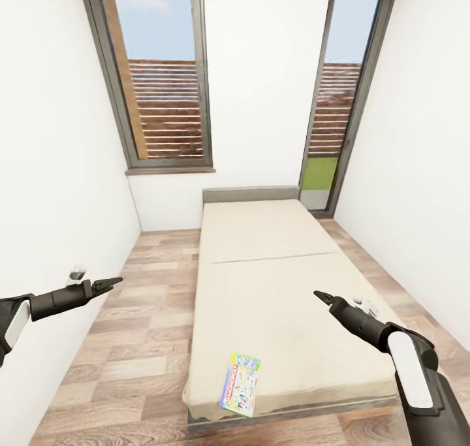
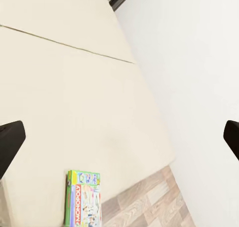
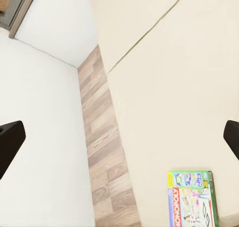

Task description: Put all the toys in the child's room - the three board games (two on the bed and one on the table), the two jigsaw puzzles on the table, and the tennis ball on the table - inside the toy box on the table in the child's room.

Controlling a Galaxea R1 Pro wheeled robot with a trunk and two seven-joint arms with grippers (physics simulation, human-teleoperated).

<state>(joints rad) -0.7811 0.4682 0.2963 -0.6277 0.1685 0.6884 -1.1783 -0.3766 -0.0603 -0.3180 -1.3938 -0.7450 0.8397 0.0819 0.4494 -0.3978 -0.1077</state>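
One board game [image 1: 240, 384], a flat green-pink "Monopoly" box, lies on the beige bed [image 1: 274, 283] at its near edge, slightly overhanging. The same box is in the left wrist view [image 2: 83, 199] and the right wrist view [image 3: 194, 199]. My left gripper [image 1: 114, 281] hovers over the floor to the left of the bed, open and empty. Over the bed's right side hangs my right gripper [image 1: 320, 295], also open and empty. Both are well above and apart from the box. The table, toy box, jigsaw puzzles and tennis ball are out of view.
The bed runs lengthwise away from me in a narrow white-walled room. A strip of wood-plank floor [image 1: 137, 341] lies along its left side, a narrower one on the right. Two tall windows [image 1: 163, 74] stand in the far wall.
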